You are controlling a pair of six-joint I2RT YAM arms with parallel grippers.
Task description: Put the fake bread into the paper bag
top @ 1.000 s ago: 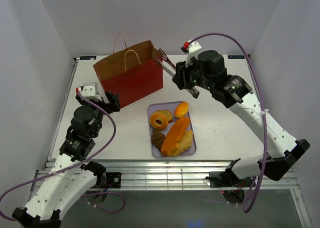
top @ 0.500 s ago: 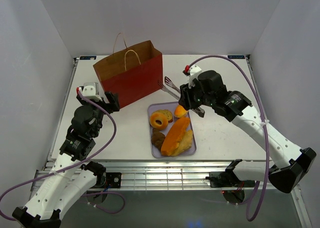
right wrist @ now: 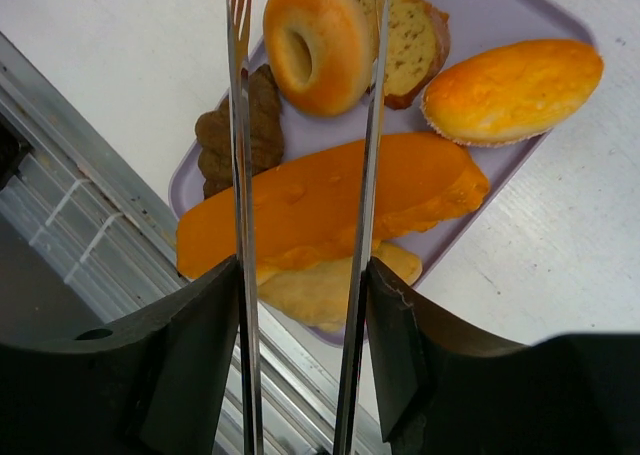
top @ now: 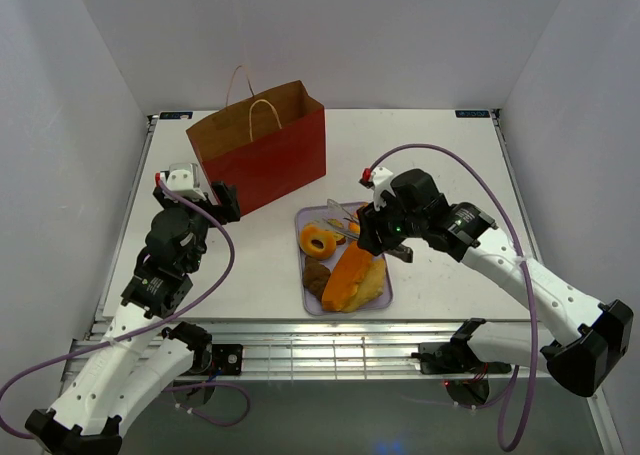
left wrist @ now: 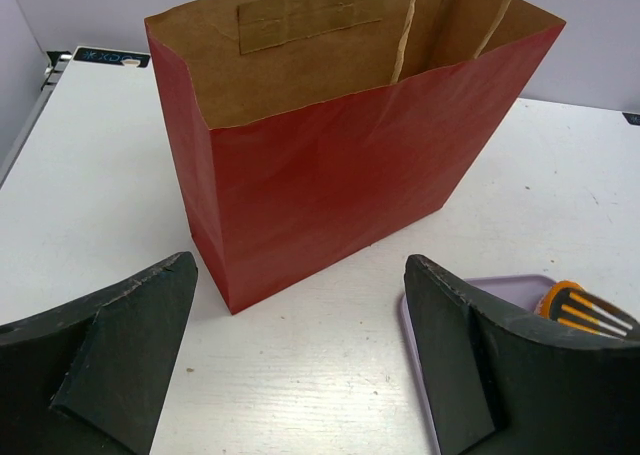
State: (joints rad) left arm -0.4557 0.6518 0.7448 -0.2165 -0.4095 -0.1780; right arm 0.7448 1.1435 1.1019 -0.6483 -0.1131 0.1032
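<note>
- Several fake bread pieces lie on the lavender tray, none in the bag: a ring doughnut against a toast slice, a round bun, a long orange loaf, a dark brown piece, and a pale wedge partly under the loaf.
- The paper bag stands upright with its mouth open, beyond the tray's far-left corner and apart from it.
- The right gripper pinches the metal tongs; the tong arms are apart, with their tips over the doughnut.
- The left gripper is spread wide and holds nothing, facing the bag's red side.
</note>
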